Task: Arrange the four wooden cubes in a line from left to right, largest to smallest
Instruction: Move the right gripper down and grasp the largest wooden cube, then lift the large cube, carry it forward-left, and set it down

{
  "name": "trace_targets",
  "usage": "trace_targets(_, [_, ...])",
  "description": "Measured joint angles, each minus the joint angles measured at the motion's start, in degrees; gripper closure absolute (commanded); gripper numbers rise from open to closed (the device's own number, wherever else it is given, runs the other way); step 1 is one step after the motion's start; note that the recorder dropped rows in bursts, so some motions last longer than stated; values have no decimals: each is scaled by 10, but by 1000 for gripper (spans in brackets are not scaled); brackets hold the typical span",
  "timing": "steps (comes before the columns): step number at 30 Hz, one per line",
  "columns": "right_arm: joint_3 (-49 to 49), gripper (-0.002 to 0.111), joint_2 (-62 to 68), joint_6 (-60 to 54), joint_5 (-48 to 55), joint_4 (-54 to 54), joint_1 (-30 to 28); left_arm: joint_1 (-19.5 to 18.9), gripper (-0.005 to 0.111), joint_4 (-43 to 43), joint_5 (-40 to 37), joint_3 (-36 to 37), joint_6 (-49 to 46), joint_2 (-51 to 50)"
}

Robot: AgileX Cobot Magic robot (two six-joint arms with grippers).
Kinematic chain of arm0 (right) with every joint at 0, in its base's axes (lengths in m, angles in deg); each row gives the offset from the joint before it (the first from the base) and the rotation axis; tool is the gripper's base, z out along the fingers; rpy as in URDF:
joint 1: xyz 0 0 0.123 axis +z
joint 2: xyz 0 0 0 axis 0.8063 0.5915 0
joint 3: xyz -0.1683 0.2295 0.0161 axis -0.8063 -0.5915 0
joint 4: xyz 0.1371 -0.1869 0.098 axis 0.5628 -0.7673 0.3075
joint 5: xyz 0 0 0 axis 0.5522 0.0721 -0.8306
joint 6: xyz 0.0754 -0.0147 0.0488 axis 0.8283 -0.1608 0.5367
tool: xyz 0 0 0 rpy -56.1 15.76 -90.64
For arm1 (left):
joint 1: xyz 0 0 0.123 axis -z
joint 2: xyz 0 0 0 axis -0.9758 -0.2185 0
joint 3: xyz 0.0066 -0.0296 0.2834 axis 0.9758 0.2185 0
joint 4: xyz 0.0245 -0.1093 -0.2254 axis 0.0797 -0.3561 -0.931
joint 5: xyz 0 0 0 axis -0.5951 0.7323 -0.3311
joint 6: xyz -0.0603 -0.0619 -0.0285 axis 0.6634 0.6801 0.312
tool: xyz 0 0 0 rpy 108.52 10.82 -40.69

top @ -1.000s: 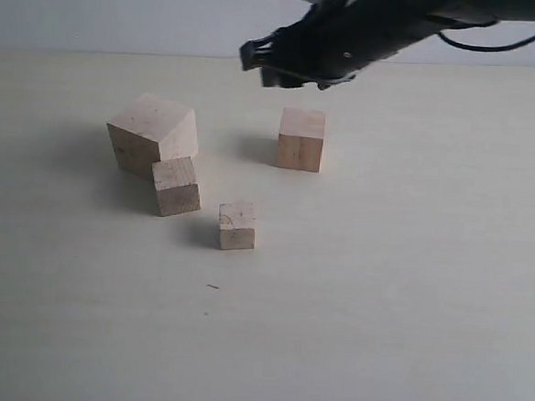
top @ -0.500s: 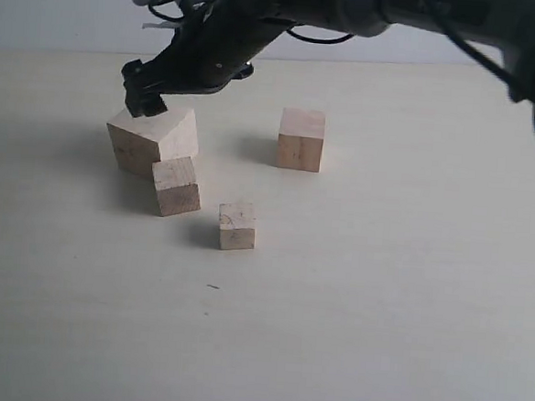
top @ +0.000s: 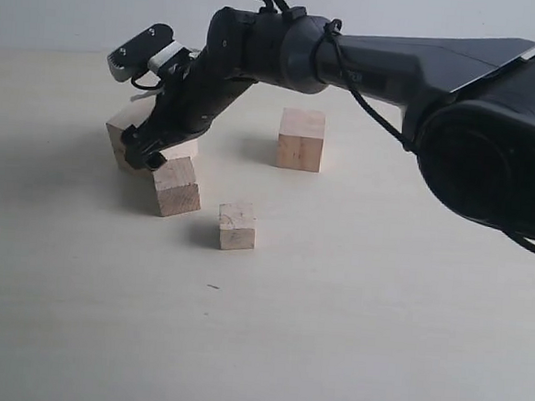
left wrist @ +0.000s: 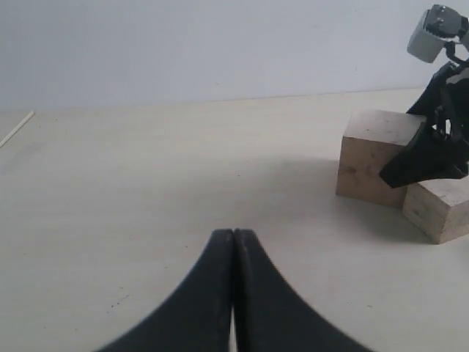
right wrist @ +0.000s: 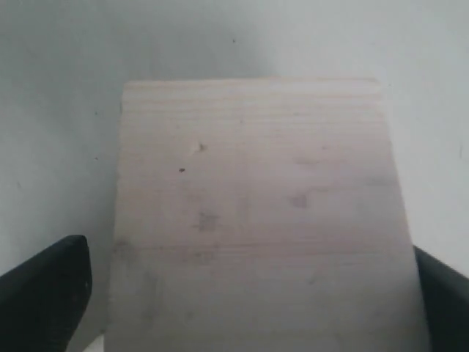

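Observation:
The largest wooden cube (top: 119, 131) sits at the back left and fills the right wrist view (right wrist: 253, 161). My right gripper (top: 149, 154) has reached across and is lowered over it, open, one finger (right wrist: 45, 290) on each side; a thin gap shows beside that finger. A smaller cube (top: 177, 187) touches the big cube's front corner. The smallest cube (top: 236, 227) stands apart in front, and the second-largest (top: 301, 140) stands to the right. My left gripper (left wrist: 233, 233) is shut on nothing, high over the table, facing empty table.
The pale table (top: 379, 318) stretches wide to the front and right. The right arm (top: 387, 67) spans the back of the scene above the cubes. A small dark speck (top: 213, 287) lies in front of the smallest cube.
The right arm swept leftward from above the second-largest cube and came down over the largest cube. None of the cubes has shifted.

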State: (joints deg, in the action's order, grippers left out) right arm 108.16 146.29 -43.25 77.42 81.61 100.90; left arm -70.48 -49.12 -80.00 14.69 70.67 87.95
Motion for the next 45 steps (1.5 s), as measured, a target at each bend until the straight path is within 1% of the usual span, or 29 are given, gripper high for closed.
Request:
trace_targets(2, [0,53,3,-15,-8,0,0,0,107,0,0,0,0,0])
trace_targets(5, [0,105,3,-28,-11,0,0,0,107,0,0,0,0,0])
trace_targets(6, [0,107,3,-29,-11,0,0,0,107,0,0,0,0,0])
trace_targets(12, [0,108,-34,-34,-2,2,0,0,107,0,0,0,0,0])
trace_targets(16, [0,108,-91,-61,14,43,0,0,107,0,0,0,0,0])
trace_targets(19, [1,108,-138,-120,67,104,0,0,107,0,0,0,0,0])
trace_targets(23, [-2,108,-165,-189,177,183,1,0,107,0,0,0,0,0])
trace_targets(26, [-35,108,-166,-208,216,191,10,0,107,0,0,0,0,0])
trace_targets(28, [-68,108,-166,-214,215,179,19,0,107,0,0,0,0,0])
trace_targets(31, [-126,108,-166,-235,184,165,41,0,107,0,0,0,0,0])
trace_targets(37, [-233,108,-160,-275,48,163,91,0,107,0,0,0,0,0])
trace_targets(42, [-243,108,-141,-278,23,156,94,0,107,0,0,0,0,0])
trace_targets(43, [-243,107,-135,-278,18,156,94,0,107,0,0,0,0,0])
trace_targets(45, [-243,98,-133,-278,15,159,94,0,107,0,0,0,0,0])
